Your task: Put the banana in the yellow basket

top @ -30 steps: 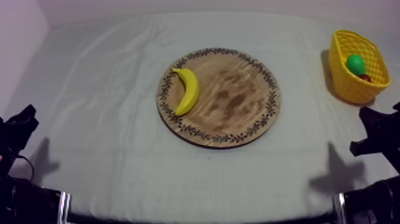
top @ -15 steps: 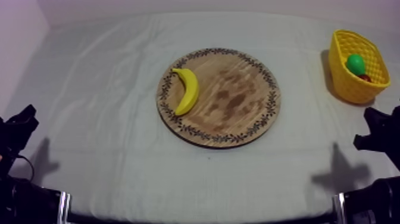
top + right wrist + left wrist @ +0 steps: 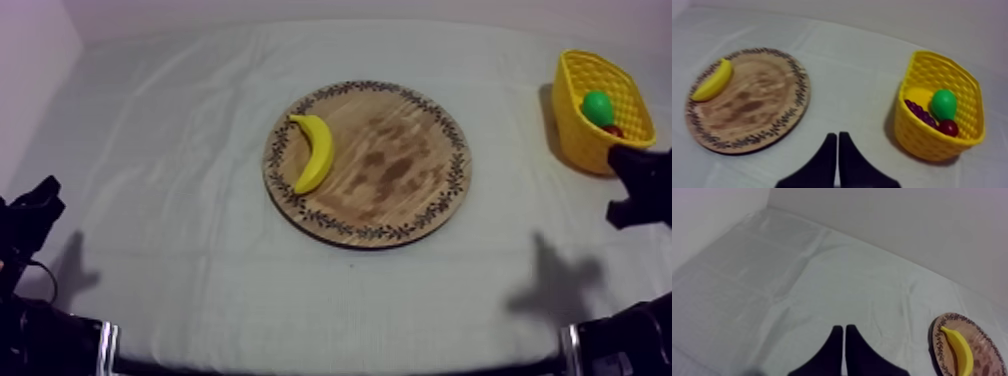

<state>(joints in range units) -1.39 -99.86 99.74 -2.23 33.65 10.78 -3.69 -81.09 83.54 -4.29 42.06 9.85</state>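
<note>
A yellow banana [image 3: 315, 151] lies on the left part of the round wooden board [image 3: 400, 170] in the middle of the table. The yellow basket [image 3: 600, 105] stands at the far right and holds a green pear [image 3: 597, 107], grapes [image 3: 920, 114] and a small red fruit [image 3: 948, 127]. My right gripper [image 3: 632, 185] hovers just in front of the basket, its fingers [image 3: 837, 141] lying together as a narrow wedge. My left gripper [image 3: 35, 205] hovers above the table at the left edge, shut on nothing [image 3: 844, 333], far from the banana [image 3: 960, 350].
Grey-white cloth covers the table, with open room to the left of the board [image 3: 952, 343] and between the board [image 3: 747, 105] and the basket [image 3: 937, 107]. A pale wall runs behind the table.
My right gripper has risen and moved up toward the basket, its shadow shifting left on the cloth. The left arm, banana and board have stayed put.
</note>
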